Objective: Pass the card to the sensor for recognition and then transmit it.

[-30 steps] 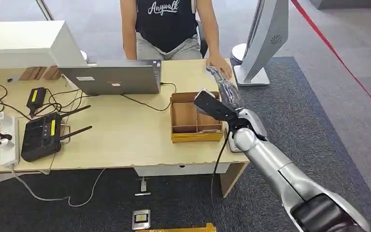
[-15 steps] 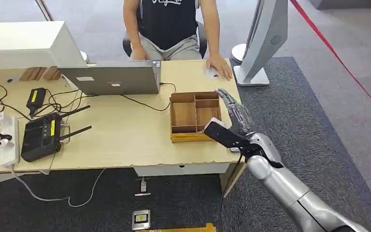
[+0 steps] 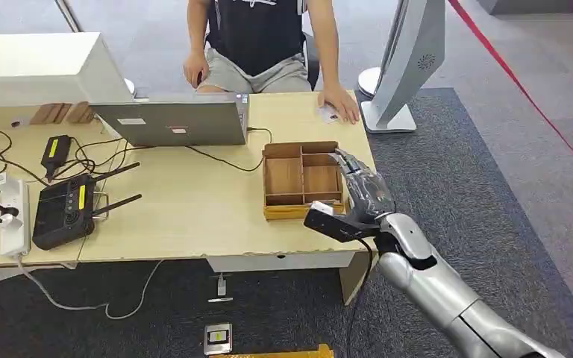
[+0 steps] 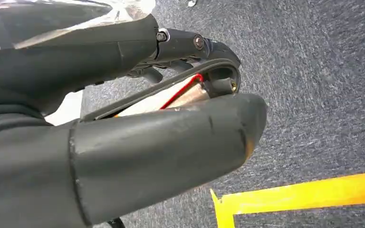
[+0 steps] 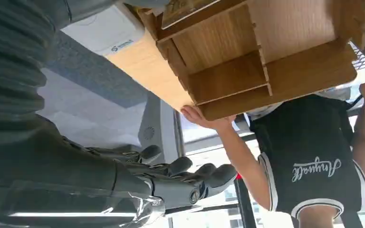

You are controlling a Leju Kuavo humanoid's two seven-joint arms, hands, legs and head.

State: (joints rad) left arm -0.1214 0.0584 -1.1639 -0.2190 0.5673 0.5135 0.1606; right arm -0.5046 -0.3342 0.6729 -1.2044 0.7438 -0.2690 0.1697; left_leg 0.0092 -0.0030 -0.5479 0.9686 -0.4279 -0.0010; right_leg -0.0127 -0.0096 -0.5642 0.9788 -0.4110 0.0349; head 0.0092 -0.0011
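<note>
A small white card (image 3: 327, 114) lies on the far right of the wooden table, under the fingertips of a seated person's hand (image 3: 341, 108). My right hand (image 3: 363, 190) hovers by the right side of the wooden tray (image 3: 302, 210), fingers stretched out, holding nothing. The right wrist view has the same straight fingers (image 5: 180, 175), the tray (image 5: 266, 61), a white sensor box (image 5: 100, 28) and the person's hand (image 5: 204, 116). My left hand (image 4: 147, 118) hangs over carpet; a finger curves toward the thumb, and I cannot tell whether it grips anything.
A grey laptop (image 3: 171, 123) stands mid-table with cables beside it. A black router (image 3: 63, 212) and a power strip (image 3: 13, 216) sit at the left. A tall white stand (image 3: 406, 67) rises past the table's right end. Yellow tape (image 4: 304, 194) marks the floor.
My right arm has drawn back from the person's hand at the far edge toward the near edge, beside the tray. The card stays by the person's hand. The person has shifted on the chair.
</note>
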